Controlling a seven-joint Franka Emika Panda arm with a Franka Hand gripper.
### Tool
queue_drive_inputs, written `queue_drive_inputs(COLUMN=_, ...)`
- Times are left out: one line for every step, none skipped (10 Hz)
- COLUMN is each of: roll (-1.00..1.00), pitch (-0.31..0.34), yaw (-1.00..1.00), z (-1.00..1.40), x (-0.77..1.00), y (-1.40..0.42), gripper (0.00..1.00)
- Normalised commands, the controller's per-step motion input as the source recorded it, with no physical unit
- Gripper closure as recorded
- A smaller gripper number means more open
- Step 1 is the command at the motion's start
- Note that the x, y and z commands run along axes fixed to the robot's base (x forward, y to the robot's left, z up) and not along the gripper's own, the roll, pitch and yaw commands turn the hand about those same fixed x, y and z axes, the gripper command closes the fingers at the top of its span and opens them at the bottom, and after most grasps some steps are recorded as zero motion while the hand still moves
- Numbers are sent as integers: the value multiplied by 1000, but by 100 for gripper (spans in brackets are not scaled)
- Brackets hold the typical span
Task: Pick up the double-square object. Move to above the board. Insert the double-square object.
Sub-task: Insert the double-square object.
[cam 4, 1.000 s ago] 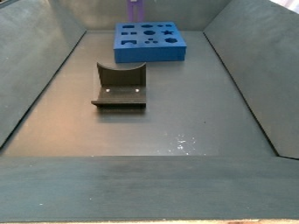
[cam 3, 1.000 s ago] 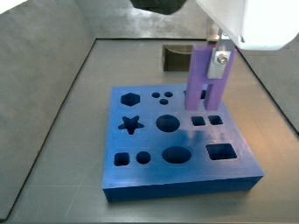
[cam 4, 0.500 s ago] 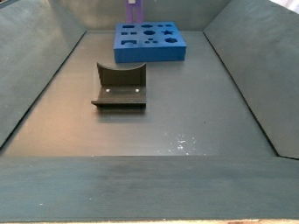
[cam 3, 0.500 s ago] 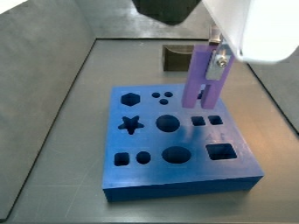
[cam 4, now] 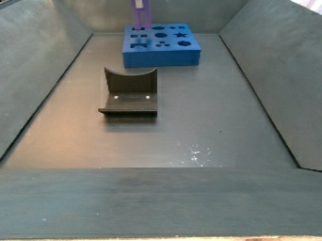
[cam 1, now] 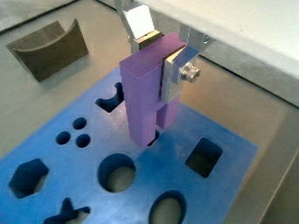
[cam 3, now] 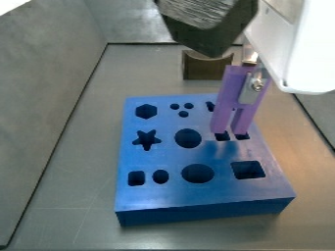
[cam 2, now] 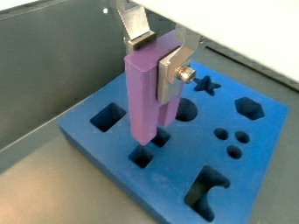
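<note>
Here, the scene is listed from the largest thing down.

Floor: a dark grey enclosure floor point(cam 4: 189, 141) with sloped grey walls is seen in both side views.

Board: the board point(cam 3: 164, 191) is a flat blue slab lying on the floor at the far end of the enclosure point(cam 4: 189, 58). Dark cut-outs are seen in it: a hexagon, a star, several circles, squares and a notched shape point(cam 1: 108, 98). It also fills most of both wrist views point(cam 2: 105, 149).

Fixture: the fixture point(cam 4: 130, 95) point(cam 3: 201, 67) is a dark L-shaped bracket standing on the floor, well apart from the board in a side view; part of it is seen behind the board and in a wrist view point(cam 1: 49, 50).

Double-square object: the double-square object point(cam 3: 236, 101) is a light purple tall block held upright over the board's right part. Its 2 prongs point down and are seen at the paired square holes; in a wrist view point(cam 2: 146, 101) the lower end is still above the board, not yet in the square holes. It is also seen in the other views point(cam 1: 146, 92) point(cam 4: 141, 14).

Gripper: the gripper point(cam 1: 156, 54) is above the board, closed on the upper part of the double-square object, with 1 silver finger point(cam 2: 138, 24) on each side of it point(cam 3: 249, 78).
</note>
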Motion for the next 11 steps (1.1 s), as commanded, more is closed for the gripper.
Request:
queue_drive_inputs(roll=57, pitch=0, yaw=220, z=-77, x=434, y=0, gripper=100)
queue_drive_inputs(roll=11, pitch=0, yaw=320, z=-89, x=340, y=0, gripper=100)
queue_drive_inputs(roll=14, pitch=-49, yaw=354, z=-74, x=243, y=0, gripper=100)
queue_drive_inputs(roll=37, pitch=-137, yaw=360, z=-154, x=149, y=-37, gripper=100)
queue_drive_inputs(roll=0, pitch=0, yaw=89, z=-34, x=91, y=0, gripper=100)
queue_drive_inputs(roll=54, pitch=-100, yaw=0, z=-137, x=14, y=0, gripper=100)
queue_drive_inputs(roll=137, pitch=-134, yaw=0, z=-77, x=0, y=0, gripper=100)
queue_drive_inputs(roll=191, pitch=0, yaw=0, z=0, x=0, y=0, gripper=100)
queue_drive_inputs(roll=163, pitch=0, yaw=0, z=-26, x=0, y=0, gripper=100)
queue_drive_inputs(roll=66, pitch=-123, yaw=0, z=-177, x=-60, y=0, gripper=100)
queue_drive_inputs(roll=60, pitch=-211, yaw=0, z=-249, x=-106, y=0, gripper=100)
